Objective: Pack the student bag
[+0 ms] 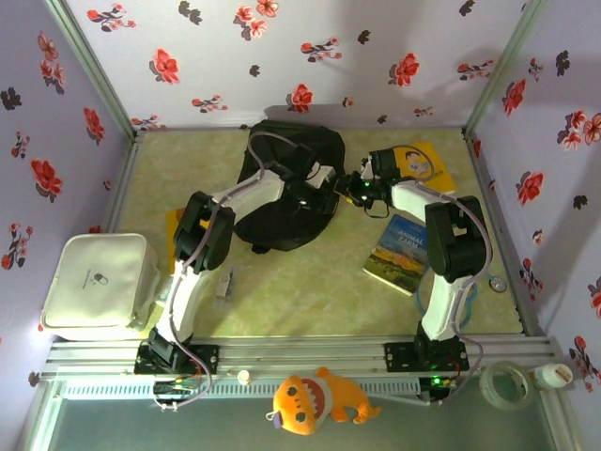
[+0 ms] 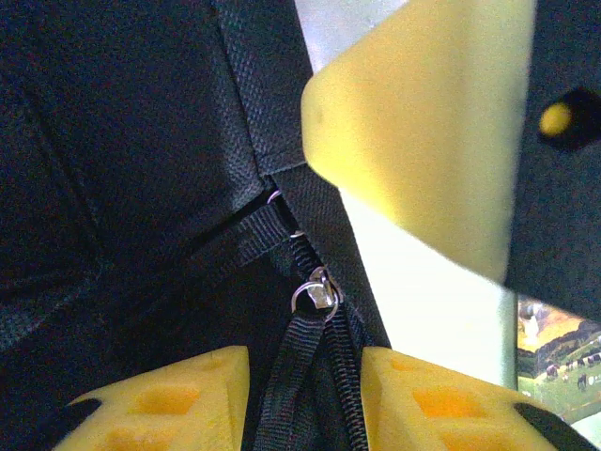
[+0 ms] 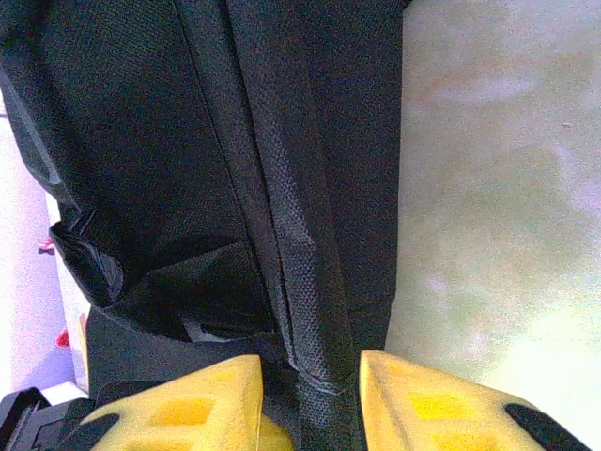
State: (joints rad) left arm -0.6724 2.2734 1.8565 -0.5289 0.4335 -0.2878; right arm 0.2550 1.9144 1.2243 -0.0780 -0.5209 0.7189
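Note:
The student bag (image 1: 282, 188), a black fabric backpack, lies in the middle of the table. My left gripper (image 1: 329, 182) is at the bag's right edge. In the left wrist view my left gripper (image 2: 305, 406) is part open around the black zip pull strap (image 2: 293, 376), just below the metal slider ring (image 2: 317, 293) and beside the zipper teeth. My right gripper (image 1: 350, 189) meets the bag from the right. In the right wrist view my right gripper (image 3: 308, 406) is part open around a ridge of bag fabric (image 3: 300, 272). One of its yellow fingers (image 2: 423, 122) looms in the left wrist view.
A white hard case (image 1: 99, 282) sits at the left. A yellow book (image 1: 430, 164) and an Animal Farm book (image 1: 399, 254) lie to the right of the bag. An orange plush toy (image 1: 315, 399) and a tape roll (image 1: 507, 383) sit by the near rail.

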